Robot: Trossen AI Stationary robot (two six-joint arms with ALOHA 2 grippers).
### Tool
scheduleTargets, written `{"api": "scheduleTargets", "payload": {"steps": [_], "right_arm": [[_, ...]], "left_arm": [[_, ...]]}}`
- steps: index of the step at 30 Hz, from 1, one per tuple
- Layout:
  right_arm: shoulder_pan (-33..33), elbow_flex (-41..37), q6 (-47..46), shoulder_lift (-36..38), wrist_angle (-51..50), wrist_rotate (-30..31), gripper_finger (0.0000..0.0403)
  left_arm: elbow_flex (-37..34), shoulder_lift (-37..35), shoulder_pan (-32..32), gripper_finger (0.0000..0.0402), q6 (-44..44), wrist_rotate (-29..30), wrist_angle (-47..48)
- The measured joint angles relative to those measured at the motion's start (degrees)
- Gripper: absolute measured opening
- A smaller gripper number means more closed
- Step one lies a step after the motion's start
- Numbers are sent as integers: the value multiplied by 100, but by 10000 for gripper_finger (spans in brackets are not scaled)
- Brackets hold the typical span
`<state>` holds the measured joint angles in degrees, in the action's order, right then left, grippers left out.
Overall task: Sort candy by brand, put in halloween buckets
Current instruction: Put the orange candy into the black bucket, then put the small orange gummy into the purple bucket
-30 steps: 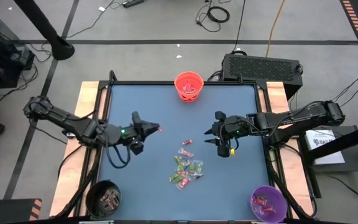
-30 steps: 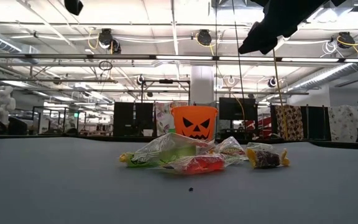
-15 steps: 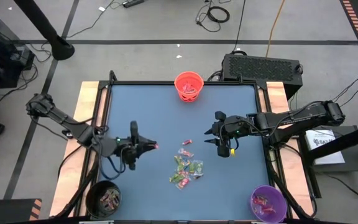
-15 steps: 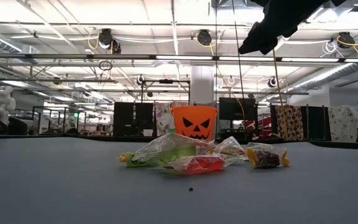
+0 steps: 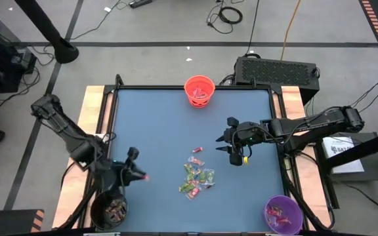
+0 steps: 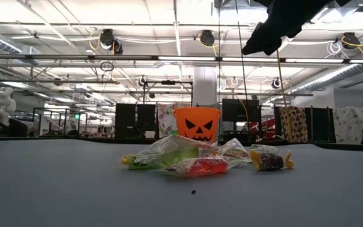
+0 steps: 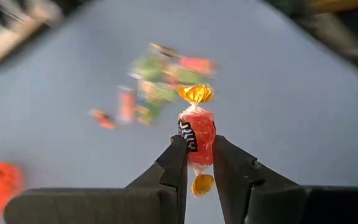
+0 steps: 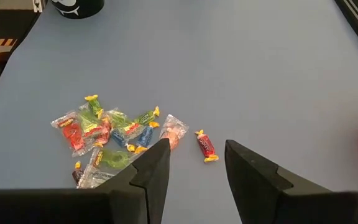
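We are working on a blue tabletop in a big workshop. Our left hand, pinching a red candy, has swung toward the black bucket. Our right hand is hanging open above the candy pile.

A pile of candy and orange, black and purple buckets are being carried by the blue table.
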<state>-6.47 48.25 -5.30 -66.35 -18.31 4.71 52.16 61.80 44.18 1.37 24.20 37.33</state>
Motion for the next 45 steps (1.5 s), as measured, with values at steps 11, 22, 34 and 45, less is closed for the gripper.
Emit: {"api": "scheduleTargets", "payload": {"steps": [11,22,34,45], "right_arm": [[0,0,-107,1,11,0,146],[1,0,-107,1,44,0,146],[-1,0,-105,2,238,0,146],[3,4,-55,-819,1259,-20,146]], "left_arm": [[472,52,1331,64,-3998,-2055,600],[472,744,1978,83,-6270,-2272,973],[472,686,1844,142,-6535,-2733,1025],[1257,448,477,140,-3640,-815,1670]]}}
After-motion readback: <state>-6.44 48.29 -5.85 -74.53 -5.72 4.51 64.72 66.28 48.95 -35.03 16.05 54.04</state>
